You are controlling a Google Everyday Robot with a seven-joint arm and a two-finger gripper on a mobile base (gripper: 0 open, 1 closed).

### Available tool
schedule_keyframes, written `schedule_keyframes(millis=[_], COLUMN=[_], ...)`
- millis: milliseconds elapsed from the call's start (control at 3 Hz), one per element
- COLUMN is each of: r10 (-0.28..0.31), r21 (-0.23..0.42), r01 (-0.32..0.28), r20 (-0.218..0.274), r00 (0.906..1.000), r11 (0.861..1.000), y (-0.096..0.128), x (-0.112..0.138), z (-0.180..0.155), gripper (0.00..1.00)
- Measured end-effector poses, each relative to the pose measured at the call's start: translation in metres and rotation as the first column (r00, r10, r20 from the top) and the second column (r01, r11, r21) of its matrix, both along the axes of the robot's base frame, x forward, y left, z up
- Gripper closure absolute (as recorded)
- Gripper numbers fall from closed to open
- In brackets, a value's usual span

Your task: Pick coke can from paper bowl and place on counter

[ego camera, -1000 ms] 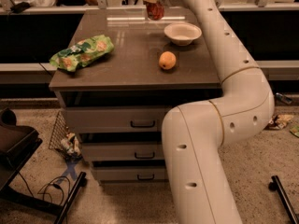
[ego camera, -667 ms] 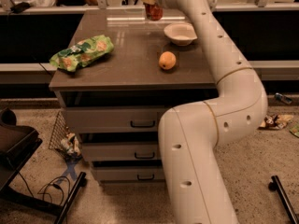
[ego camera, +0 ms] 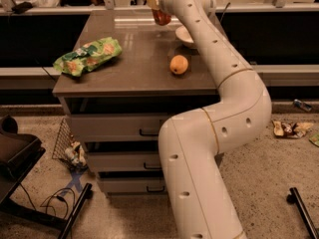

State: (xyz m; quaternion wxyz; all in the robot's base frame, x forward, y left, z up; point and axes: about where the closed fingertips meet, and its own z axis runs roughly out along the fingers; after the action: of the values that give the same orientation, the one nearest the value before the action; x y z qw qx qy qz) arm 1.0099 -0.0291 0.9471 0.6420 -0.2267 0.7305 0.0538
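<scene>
— jaws first: what do we see?
— they're clamped on the coke can [ego camera: 162, 18]. the gripper [ego camera: 158, 8] sits at the far edge of the counter [ego camera: 134, 68], over the can's top.
— any writing we can read?
— none. the can is a red cylinder with a label we can't make out. the green bag [ego camera: 88, 55] is crinkled and shiny, its pale print unreadable.
— where's the can against the paper bowl [ego camera: 182, 36]?
— just left of it, outside the rim. we can't tell if it touches the counter. the bowl is white and shallow, half hidden behind the arm [ego camera: 214, 59].
— and the rest?
— a glossy grey-brown top, a round orange fruit [ego camera: 179, 64] near the bowl, and three drawers [ego camera: 119, 128] below.
</scene>
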Motion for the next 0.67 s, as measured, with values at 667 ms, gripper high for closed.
schedule_keyframes(millis=[667], r10=[0.004], r21=[-0.046], r01=[-0.006], r20=[-0.046], r00=[0.9989], r11=[0.999], y=[0.0108], x=[0.0012], z=[-0.0213], gripper=[0.82])
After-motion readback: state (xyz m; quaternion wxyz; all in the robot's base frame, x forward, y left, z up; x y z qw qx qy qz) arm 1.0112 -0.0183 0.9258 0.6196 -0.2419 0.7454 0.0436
